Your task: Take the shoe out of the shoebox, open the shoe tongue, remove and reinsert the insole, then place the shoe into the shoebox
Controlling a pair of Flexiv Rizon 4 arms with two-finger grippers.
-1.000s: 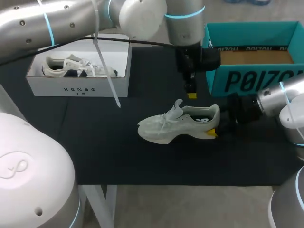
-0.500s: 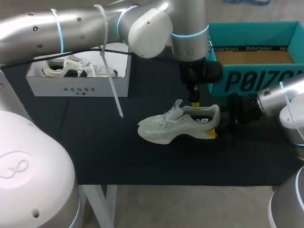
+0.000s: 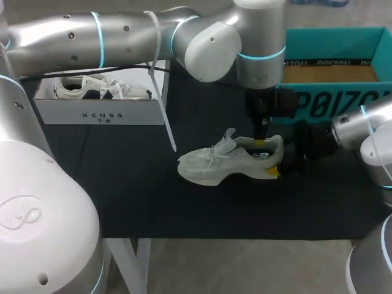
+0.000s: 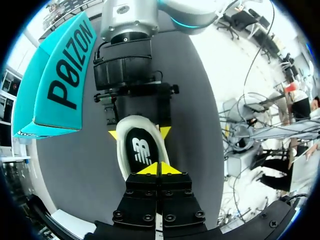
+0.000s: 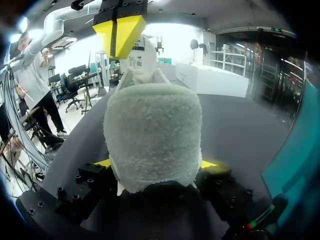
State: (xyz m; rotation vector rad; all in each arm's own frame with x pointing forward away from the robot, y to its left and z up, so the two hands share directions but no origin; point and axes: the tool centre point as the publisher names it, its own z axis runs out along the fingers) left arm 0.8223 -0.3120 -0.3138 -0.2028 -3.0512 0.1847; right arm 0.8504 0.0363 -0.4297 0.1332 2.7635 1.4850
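L arm [image 3: 122, 33]: silver tube links w/ cyan light rings, small dark screw heads along the shell, white rounded joint housings. Black cable [image 3: 128, 67] runs under it. White zip tie [image 3: 164, 110] wraps the arm, w/ a long loose tail. White base dome [image 3: 37, 208] has an embossed loop mark. R arm [image 3: 352, 125]: same silver + white, cyan ring. L gripper [image 4: 159, 169] & R gripper [image 4: 139, 133]: matte black, blocky, round screws, yellow wedge tips. Red/green lights [image 5: 260, 220] on the R gripper's body.

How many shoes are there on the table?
2. A pale knit sneaker lies on the black tabletop; a white-and-dark sneaker sits in the white cardboard box. The teal cardboard box could hide more.
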